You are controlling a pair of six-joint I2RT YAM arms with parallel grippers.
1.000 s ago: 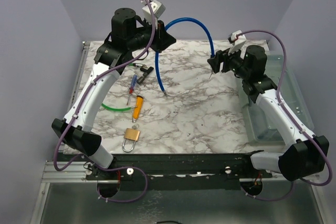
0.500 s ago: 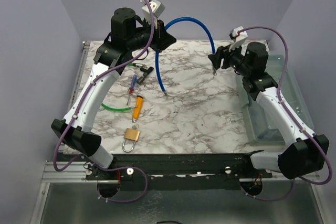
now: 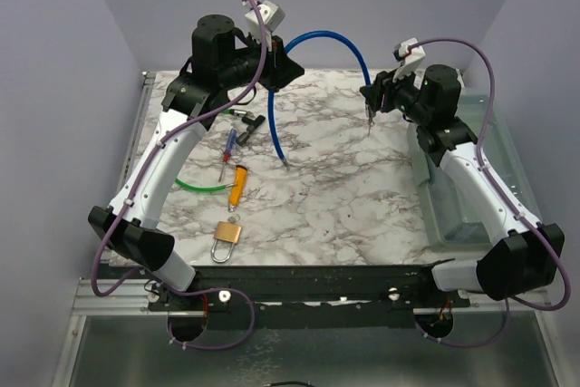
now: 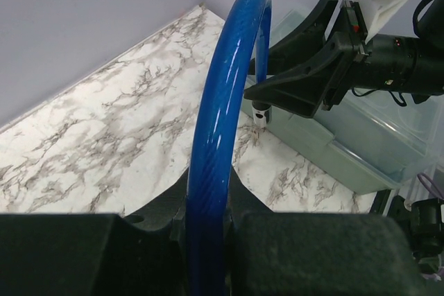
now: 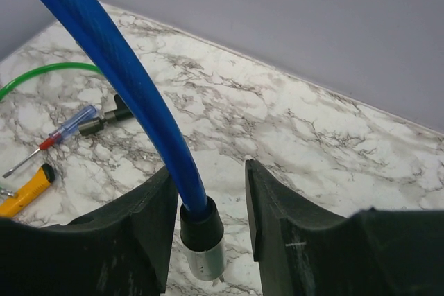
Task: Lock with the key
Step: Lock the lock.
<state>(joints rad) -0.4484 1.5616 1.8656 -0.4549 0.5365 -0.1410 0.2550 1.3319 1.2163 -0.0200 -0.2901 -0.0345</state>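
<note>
Right gripper [image 3: 369, 101]: shifted a little toward the far edge over the last second, wrist riding higher. Left arm unchanged.

1. Right gripper: jaws parted astride the free end of the blue cable [image 3: 331, 35]. The wrist view shows the black collar and metal tip [image 5: 203, 263] close against one finger with a gap to the other, so it is released rather than clamped, as far as can be judged.

2. Left gripper [image 3: 283, 59]: raised at the far left, jaws clenched on the blue cable partway along. The cable arcs from there across to the right gripper, and its other end hangs toward the table [image 3: 344, 197].

3. Padlock [image 3: 226, 238]: brass body, lying flat close to the near-left edge, well apart from both grippers. Shackle state cannot be told. A small pale item [image 3: 235, 220] lies just beyond it. It may be the key, but it is too small to tell.

4. Sundries, left half: yellow-handled tool [image 3: 238, 182], red-and-blue screwdriver [image 3: 229, 147] and green cable [image 3: 198, 187], near one another between the padlock and the left gripper. A clear bin [image 3: 471, 224] stands beside the table's right edge.

Handling note (judgement): locking has not begun, and the step in hand concerns the cable.
- Close on the collar rather than the slick sheath.
- Move both arms together so the stiff arc does not spring.
- Keep the dangling end clear of the padlock and the pale item so that neither is swept aside.
- Afterwards, one gripper should pin the lock body while the other takes the key by its bow.
</note>
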